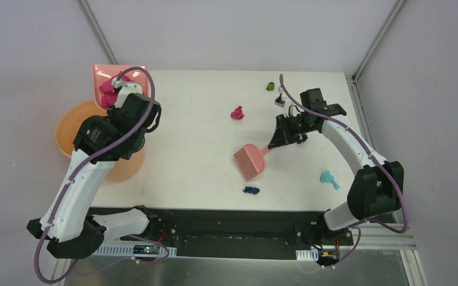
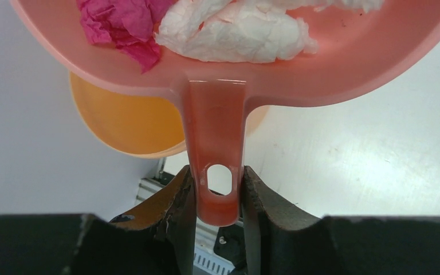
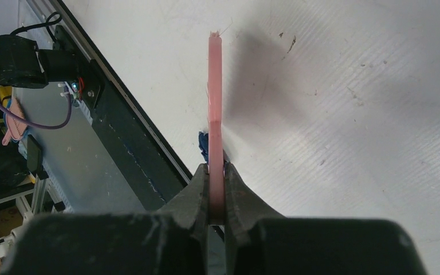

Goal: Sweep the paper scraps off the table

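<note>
My left gripper (image 2: 217,195) is shut on the handle of the pink dustpan (image 2: 215,114) and holds it over the table's (image 1: 197,161) far left corner, above the orange bucket (image 2: 126,123). A magenta wad (image 2: 126,28) and a white wad (image 2: 235,34) lie in the pan. My right gripper (image 3: 216,195) is shut on the handle of the pink hand brush (image 1: 249,162), whose bristles hover above mid-table. On the table lie a magenta scrap (image 1: 237,112), an olive-green scrap (image 1: 271,86), a teal scrap (image 1: 329,179) and a dark blue scrap (image 1: 251,190), the last also showing in the right wrist view (image 3: 203,146).
The orange bucket (image 1: 74,128) stands on the table, at its left edge, partly under my left arm. Metal frame posts rise at the far corners. The black front edge (image 1: 226,217) runs along the near side between the arm bases.
</note>
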Robot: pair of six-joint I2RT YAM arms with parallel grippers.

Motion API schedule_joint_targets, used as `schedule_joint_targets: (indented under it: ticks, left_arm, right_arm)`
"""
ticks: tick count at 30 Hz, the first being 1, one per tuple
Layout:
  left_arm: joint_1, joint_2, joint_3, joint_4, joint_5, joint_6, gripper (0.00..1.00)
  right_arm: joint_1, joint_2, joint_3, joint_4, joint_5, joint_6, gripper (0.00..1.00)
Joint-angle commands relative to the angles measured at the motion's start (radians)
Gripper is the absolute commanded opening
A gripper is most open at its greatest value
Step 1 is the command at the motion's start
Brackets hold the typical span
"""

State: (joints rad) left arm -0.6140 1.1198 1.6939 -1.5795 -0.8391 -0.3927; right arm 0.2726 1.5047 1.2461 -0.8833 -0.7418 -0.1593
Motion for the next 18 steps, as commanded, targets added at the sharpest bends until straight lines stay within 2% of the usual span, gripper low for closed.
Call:
schedule_joint_targets:
  ticks: [1,7,18]
  left_arm:
    - [0.071,0.027,0.039,-0.164,-0.077,0.078,0.0]
    - [0.172,0.054,0.011,-0.11,-0.037,0.141,0.0]
    - [0.345,0.065,-0.033,-0.093,0.039,0.135,0.0]
  right_arm:
    - [-0.018,-0.008,-0.002,0.044,-0.082,0.007,0.0]
    - [-0.032,0.008,-0.004,0.041,-0.114,0.01,0.0]
    - [-0.061,0.031,0.005,0.037,-0.182,0.025,0.0]
